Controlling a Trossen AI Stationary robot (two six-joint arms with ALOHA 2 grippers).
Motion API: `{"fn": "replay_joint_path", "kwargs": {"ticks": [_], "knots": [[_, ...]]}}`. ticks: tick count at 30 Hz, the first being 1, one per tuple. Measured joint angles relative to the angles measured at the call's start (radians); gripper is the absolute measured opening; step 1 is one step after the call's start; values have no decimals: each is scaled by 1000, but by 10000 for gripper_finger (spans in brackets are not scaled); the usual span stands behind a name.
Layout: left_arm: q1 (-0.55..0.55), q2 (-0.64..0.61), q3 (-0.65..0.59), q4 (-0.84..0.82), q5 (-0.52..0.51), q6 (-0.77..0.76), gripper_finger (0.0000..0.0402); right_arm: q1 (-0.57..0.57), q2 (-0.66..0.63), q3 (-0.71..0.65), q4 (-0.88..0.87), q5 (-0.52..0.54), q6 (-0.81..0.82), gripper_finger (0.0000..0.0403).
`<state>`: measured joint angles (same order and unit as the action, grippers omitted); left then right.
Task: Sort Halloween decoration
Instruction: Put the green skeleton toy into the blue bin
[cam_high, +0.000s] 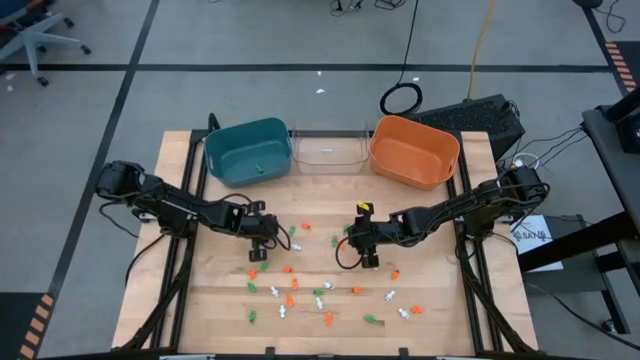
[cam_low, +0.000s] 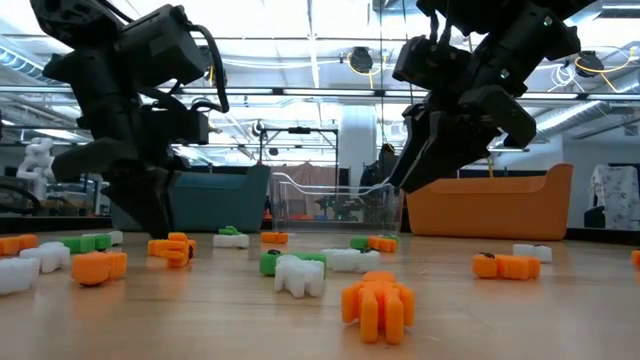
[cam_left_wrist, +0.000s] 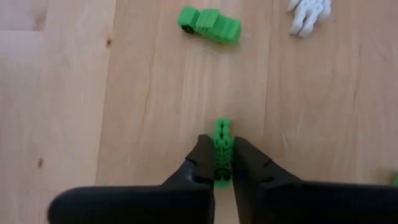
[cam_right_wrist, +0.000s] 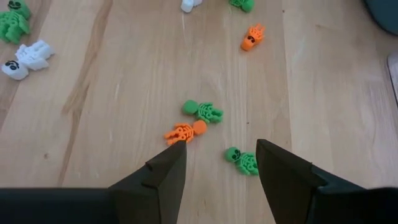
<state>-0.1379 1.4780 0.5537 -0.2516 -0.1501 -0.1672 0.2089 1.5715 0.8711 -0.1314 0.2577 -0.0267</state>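
Left gripper (cam_left_wrist: 223, 163) clamped on green skeleton (cam_left_wrist: 222, 140) at table (cam_high: 220, 315) centre-left; right gripper (cam_right_wrist: 217, 163) jaws apart above scattered trinkets (cam_high: 320, 295). Judged light, rigid, slippery; pinch across torso.

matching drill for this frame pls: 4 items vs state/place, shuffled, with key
Items:
1. left gripper
2. right gripper
3. teal bin
4. orange bin

States/places:
A. back of the table, on the right arm's side
B. open above the table, nothing between the fingers
C. shut on a green skeleton trinket
D. holds one small green piece

Pairs: 1-C, 2-B, 3-D, 4-A
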Motion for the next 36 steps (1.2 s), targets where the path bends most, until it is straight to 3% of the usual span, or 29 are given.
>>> {"fn": "replay_joint_path", "kwargs": {"ticks": [8,20,30,36], "knots": [[-2,-48,28,-33,-3,-8,10,2,0,0,-5,0,26,180],[-43,-288,85,27,-212,145,10,2,0,0,23,3,145,180],[-115,-400,85,311,-225,324,10,2,0,0,199,3,148,180],[-192,-419,86,505,-206,342,10,3,0,0,314,53,85,180]]}}
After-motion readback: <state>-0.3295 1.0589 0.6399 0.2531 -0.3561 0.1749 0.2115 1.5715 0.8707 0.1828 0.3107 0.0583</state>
